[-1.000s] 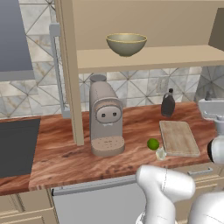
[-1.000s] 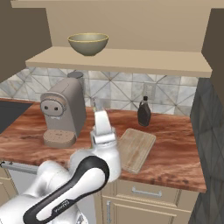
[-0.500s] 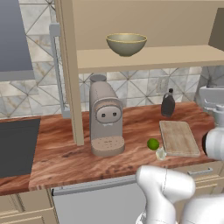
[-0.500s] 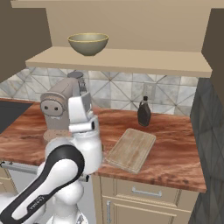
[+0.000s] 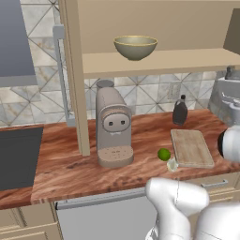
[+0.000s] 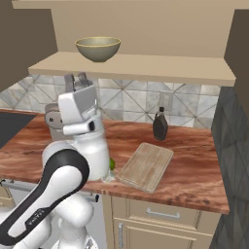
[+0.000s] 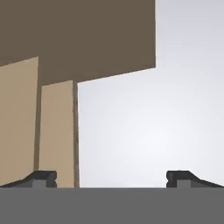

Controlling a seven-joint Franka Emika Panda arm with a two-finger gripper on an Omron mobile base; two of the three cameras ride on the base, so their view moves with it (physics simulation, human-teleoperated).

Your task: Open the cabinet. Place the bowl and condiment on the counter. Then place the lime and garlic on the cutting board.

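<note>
Open cabinet (image 5: 154, 23) shelf holding olive bowl (image 5: 135, 47), dark condiment (image 5: 180, 111) upright on counter (image 5: 65, 161) behind cutting board (image 5: 191, 147), lime (image 5: 163, 154) beside it

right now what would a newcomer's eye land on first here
Probably the bowl, alone on the shelf of the opened cabinet, straight above the coffee machine on the counter. Next, the robot's white arm raised in front of it, its end effector open and empty. Then the lime, bright green beside the cutting board.

A beige coffee machine (image 5: 112, 129) stands before a patterned tile wall (image 5: 145, 93), a dark cooktop (image 5: 18, 157) at far left.
</note>
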